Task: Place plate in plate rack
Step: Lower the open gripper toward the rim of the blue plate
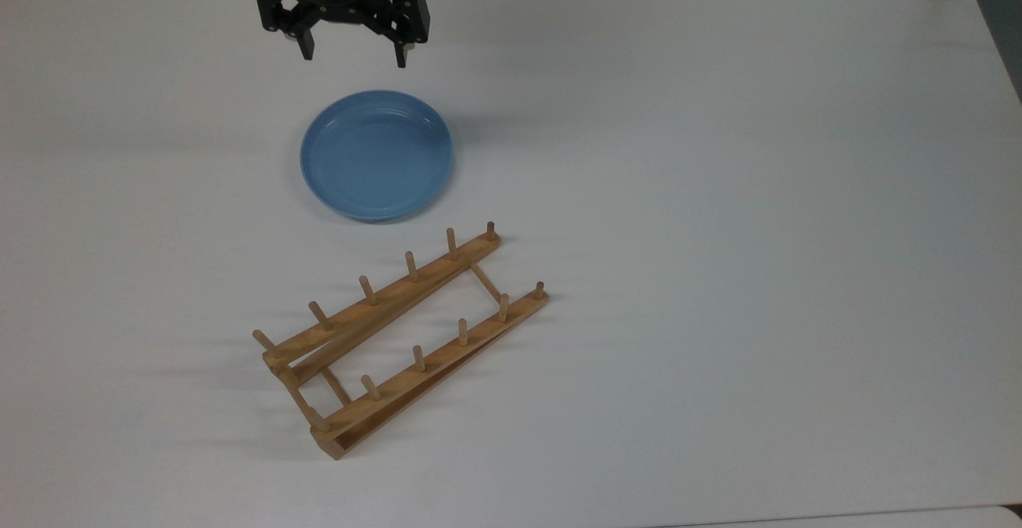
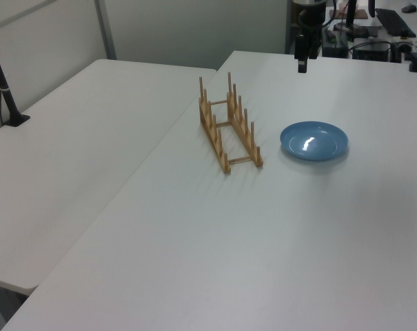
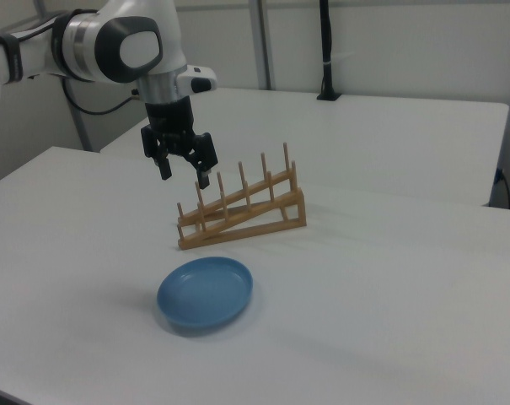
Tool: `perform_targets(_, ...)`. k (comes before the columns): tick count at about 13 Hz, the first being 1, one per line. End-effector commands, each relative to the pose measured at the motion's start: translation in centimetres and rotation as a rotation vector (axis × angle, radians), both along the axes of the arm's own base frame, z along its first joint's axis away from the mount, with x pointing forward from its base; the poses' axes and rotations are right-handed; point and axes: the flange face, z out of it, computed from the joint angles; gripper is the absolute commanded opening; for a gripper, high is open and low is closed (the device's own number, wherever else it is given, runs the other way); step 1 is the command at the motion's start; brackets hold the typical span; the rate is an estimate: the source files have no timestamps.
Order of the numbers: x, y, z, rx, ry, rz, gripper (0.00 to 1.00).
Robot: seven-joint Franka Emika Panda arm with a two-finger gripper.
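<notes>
Black two-finger pincer (image 1: pixel 354 55) hangs spread wide, empty, above the white tabletop (image 1: pixel 718 192). Round glossy light-blue plate (image 1: pixel 377 154) lies flat just below it in the top view (untouched); light-brown wooden pegged plate rack (image 1: pixel 403 336) sits beyond the plate.

Around plate (image 1: pixel 376 154): bare table (image 1: pixel 718 192) on every side.
Obstacle: plate rack (image 1: pixel 403 336), near, not touching.

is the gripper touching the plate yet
Apart. In the right view the open gripper hangs well above the table, with part of the plate rack between its fingertips and the blue plate lying flat below. The top view also shows it short of the plate's rim.
</notes>
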Motion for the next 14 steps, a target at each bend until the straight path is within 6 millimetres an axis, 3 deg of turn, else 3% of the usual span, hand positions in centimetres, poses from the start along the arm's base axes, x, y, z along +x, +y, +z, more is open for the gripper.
perform_targets(1, -0.8, 0.5, -0.7, 0.051, 0.081, -0.017, 1.00)
perform_targets(7, -0.4, 0.9, -1.3, 0.030, 0.083, -0.013, 1.00)
perform_targets(10, 0.4, 0.0, -1.6, 0.006, 0.034, 0.000, 1.00)
perform_targets(14, 3.0, -3.4, -7.4, -0.008, 0.056, 0.033, 1.00)
